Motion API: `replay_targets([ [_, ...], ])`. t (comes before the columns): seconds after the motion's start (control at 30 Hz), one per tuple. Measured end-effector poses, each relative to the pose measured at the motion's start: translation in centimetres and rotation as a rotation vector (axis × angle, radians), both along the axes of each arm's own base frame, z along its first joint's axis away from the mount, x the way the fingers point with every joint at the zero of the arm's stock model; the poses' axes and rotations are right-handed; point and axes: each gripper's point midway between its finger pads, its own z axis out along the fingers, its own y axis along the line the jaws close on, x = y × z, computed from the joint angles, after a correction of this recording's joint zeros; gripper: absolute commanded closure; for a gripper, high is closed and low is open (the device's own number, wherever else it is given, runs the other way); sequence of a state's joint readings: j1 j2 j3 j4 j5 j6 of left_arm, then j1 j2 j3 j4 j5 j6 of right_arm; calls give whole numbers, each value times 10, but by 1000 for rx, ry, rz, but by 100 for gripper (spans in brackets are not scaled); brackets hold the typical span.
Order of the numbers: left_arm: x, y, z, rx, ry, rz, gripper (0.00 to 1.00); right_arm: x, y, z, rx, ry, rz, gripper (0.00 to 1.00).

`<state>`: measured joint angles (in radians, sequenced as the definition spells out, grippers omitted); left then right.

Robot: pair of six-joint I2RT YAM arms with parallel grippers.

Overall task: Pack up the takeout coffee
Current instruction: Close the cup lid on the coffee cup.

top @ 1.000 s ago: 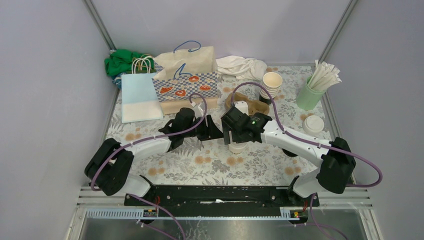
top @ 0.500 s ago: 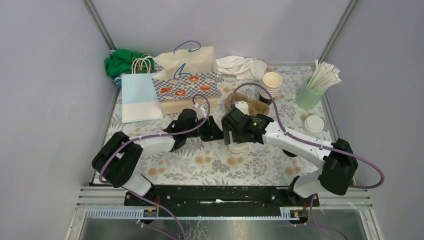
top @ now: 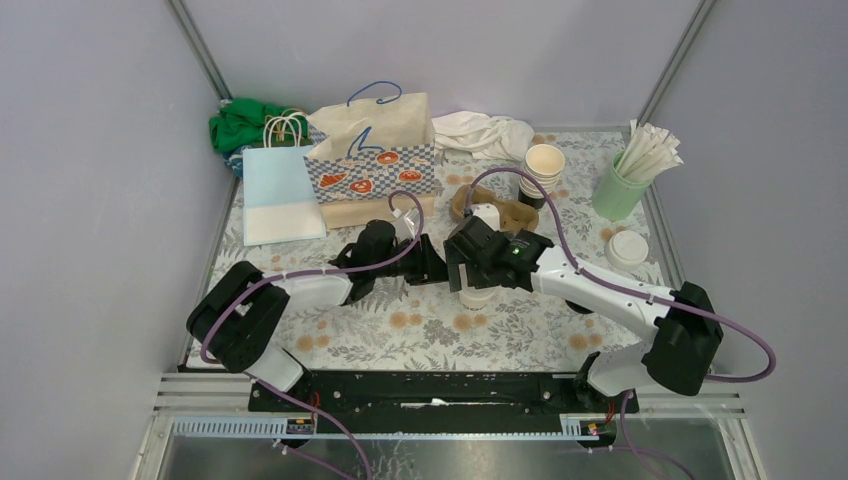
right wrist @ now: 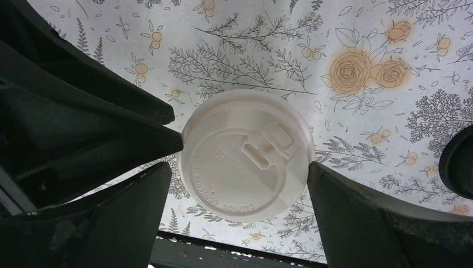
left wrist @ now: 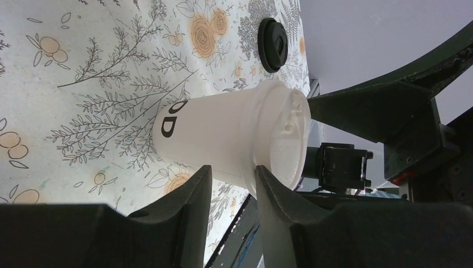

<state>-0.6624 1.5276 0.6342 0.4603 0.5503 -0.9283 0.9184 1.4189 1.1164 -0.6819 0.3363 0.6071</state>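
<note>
A cream paper cup (left wrist: 212, 134) with dark lettering and a white lid (right wrist: 248, 151) stands on the flowered tablecloth at mid table (top: 477, 296). My right gripper (top: 474, 282) hangs right over it, jaws open, its fingers either side of the lid (right wrist: 240, 167); the right finger touches the lid's rim and a thin gap shows on the left. My left gripper (top: 432, 268) comes in from the left, turned on its side. Its jaws (left wrist: 233, 176) are a little apart with the cup's lid rim between them.
A stack of bare cups (top: 545, 165) and a brown cardboard carrier (top: 505, 213) stand behind. A lidded cup (top: 627, 250) and a mint tumbler of straws (top: 620, 188) are at the right. Paper bags (top: 375, 150) stand at the back left. A black disc (left wrist: 273, 43) lies near the cup.
My left arm has swung in, bringing its gripper slightly right up against the cup. The right gripper and the cup have hardly moved.
</note>
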Motion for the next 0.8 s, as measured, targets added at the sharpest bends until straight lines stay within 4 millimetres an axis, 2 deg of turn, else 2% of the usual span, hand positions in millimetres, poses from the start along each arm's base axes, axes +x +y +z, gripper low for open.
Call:
replay_targets([
  [0.33,-3,4,0,41,-3,1,60,-1,0,7,14,-6,3,1],
  [0.53,-4,11,10,78,-31,13,57,-1,-2,19,38,-34,-1,4],
  [0.7,-5,14,19,73,-50,14,59,-1,-8,35,86,-69,-12,12],
  [0.8,-9,11,21,58,-45,11,62,3,-17,36,101,-71,-34,17],
])
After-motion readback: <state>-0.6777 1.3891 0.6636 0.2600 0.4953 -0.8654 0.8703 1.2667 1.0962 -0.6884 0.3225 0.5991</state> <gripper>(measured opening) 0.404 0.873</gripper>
